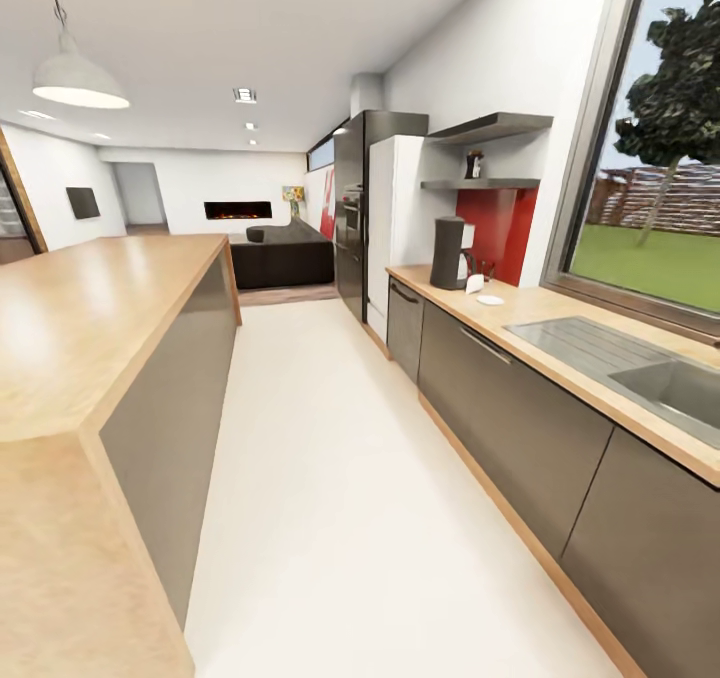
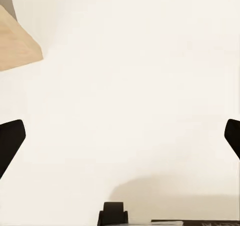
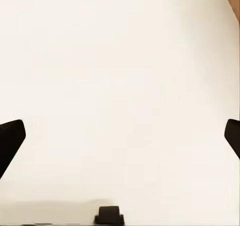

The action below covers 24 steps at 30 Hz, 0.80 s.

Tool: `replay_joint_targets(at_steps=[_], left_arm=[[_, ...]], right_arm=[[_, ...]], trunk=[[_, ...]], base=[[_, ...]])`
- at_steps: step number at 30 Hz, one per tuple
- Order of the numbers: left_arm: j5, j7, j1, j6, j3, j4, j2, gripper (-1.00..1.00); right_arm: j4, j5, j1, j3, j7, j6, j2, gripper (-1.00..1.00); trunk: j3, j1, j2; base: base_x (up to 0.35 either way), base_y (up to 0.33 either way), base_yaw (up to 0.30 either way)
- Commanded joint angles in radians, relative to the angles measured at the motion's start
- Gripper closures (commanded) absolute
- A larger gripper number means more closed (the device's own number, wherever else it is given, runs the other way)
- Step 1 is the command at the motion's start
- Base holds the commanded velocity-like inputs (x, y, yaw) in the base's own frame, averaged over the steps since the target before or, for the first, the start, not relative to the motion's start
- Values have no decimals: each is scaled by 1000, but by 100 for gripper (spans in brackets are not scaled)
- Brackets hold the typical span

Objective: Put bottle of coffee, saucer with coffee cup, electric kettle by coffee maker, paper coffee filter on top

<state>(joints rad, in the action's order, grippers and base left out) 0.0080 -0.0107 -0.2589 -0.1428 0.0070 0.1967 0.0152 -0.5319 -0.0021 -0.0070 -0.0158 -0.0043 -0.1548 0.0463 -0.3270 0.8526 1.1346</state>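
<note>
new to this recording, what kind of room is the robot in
A modern home kitchen, open to a living area. A long wooden countertop carries a sink and a coffee maker, a white fridge stands at its far end, and an island runs opposite.

No readable text, labels, brands or numbers are showing anywhere. The coffee maker and the bottle of coffee on the shelf are appearing too small to be showing any print
</note>
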Motion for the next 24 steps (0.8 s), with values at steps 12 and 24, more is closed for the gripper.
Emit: replay_joint_targets(at_steps=[12,24], left_arm=[[1,0,0,-72,0,-6,-3,-100],[1,0,-2,-78,0,-7,-3,-100]], right_arm=[[24,2,-1,0,-1,-71,1,-100],[24,2,-1,0,-1,-75,1,-100]], trunk=[[37,-46,-84],[74,-92,-168]], base=[[0,0,0],[0,0,0]])
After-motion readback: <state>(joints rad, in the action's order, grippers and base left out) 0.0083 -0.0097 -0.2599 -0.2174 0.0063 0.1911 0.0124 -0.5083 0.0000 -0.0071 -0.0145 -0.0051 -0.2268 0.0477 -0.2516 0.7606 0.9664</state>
